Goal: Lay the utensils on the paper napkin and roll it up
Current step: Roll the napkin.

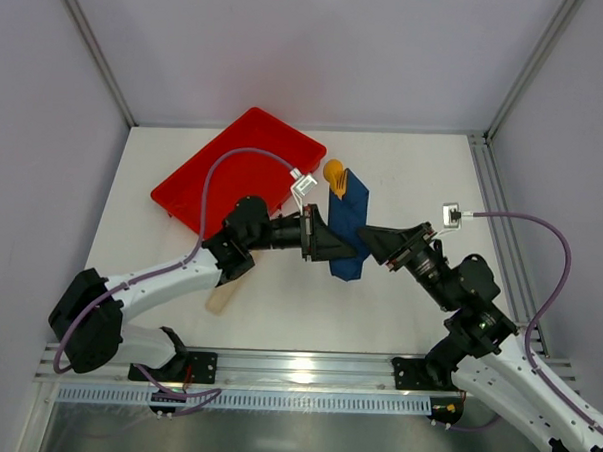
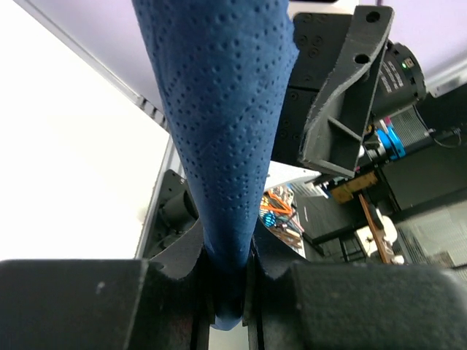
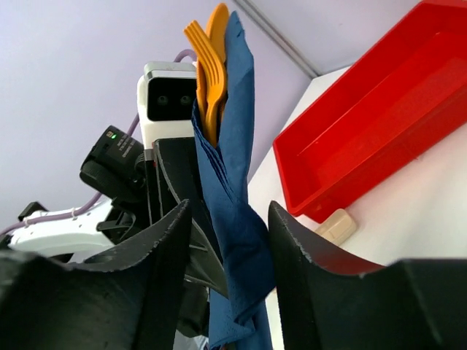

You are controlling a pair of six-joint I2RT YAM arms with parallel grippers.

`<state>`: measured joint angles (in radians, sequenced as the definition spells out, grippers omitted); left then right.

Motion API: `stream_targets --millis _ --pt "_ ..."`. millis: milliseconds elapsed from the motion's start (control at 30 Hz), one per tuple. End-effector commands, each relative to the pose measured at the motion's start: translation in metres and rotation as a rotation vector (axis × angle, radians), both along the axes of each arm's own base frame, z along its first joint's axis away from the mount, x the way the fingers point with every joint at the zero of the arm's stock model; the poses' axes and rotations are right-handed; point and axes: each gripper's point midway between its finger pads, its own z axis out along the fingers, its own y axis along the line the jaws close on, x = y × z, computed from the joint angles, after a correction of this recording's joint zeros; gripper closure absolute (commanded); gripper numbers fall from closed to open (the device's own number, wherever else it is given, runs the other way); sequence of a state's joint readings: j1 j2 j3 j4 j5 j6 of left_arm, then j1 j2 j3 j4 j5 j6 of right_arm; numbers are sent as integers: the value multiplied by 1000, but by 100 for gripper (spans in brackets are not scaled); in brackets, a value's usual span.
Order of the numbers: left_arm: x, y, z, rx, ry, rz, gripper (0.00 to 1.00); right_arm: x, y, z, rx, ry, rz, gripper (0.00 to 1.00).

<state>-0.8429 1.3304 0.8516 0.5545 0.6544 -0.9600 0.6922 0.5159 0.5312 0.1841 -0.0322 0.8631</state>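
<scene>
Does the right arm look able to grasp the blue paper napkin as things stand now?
Probably yes: the right gripper stands open around the paper napkin, nothing between them; the left gripper pinches it from the opposite side.

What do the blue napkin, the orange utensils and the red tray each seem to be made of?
Blue napkin: soft matte paper, judging by its embossed dots and creases.
Orange utensils: probably moulded plastic, smooth with even colour.
Red tray: likely rigid plastic, slightly glossy, with a light sheen along its walls.
</scene>
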Motion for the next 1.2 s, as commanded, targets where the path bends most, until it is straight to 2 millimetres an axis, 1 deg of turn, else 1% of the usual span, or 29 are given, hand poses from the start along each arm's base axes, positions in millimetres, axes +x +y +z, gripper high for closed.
stream_targets --millis 0,67,167,200,233,267,333,400,433,467,567,600,633,667,700,933,1167 --pt "10 7 9 -16 -35 46 100 6 -18 24 10 -51 -97 50" --pt "18 8 6 -5 -26 70 100 5 -25 27 9 -55 -120 47" --pt "27 11 3 6 -14 101 100 5 -34 33 -5 -81 -161 46" --pt "29 11 1 14 -9 107 100 6 -33 32 -17 -83 -161 46" --pt "31 11 1 22 -5 115 100 7 -31 28 -46 -71 -157 47" --pt "31 11 0 30 -13 115 100 9 -28 32 -76 -80 -150 49" --pt "33 11 -5 56 -2 123 100 10 -20 27 -127 -62 -116 52" --pt "33 13 -5 64 -4 134 100 12 -13 33 -150 -75 -94 53" --pt "34 14 -7 75 2 141 100 8 -7 27 -175 -61 -50 55" --pt "35 14 -8 79 2 149 100 8 -5 29 -181 -65 -37 55" --pt "33 16 -6 83 -7 146 100 11 7 18 -219 -35 12 57" --pt "33 17 -5 83 -10 146 100 15 12 9 -244 1 21 57" --pt "32 18 -4 81 -12 148 100 15 14 0 -268 32 32 58" --pt "31 18 -3 82 -12 148 100 15 17 -2 -275 41 46 58" --pt "31 19 -3 84 -16 151 100 16 20 -10 -289 59 59 58" --pt "32 23 -3 102 -30 170 100 19 12 -19 -341 83 19 58" --pt "34 21 -2 110 -41 164 100 20 14 -27 -365 99 31 58"
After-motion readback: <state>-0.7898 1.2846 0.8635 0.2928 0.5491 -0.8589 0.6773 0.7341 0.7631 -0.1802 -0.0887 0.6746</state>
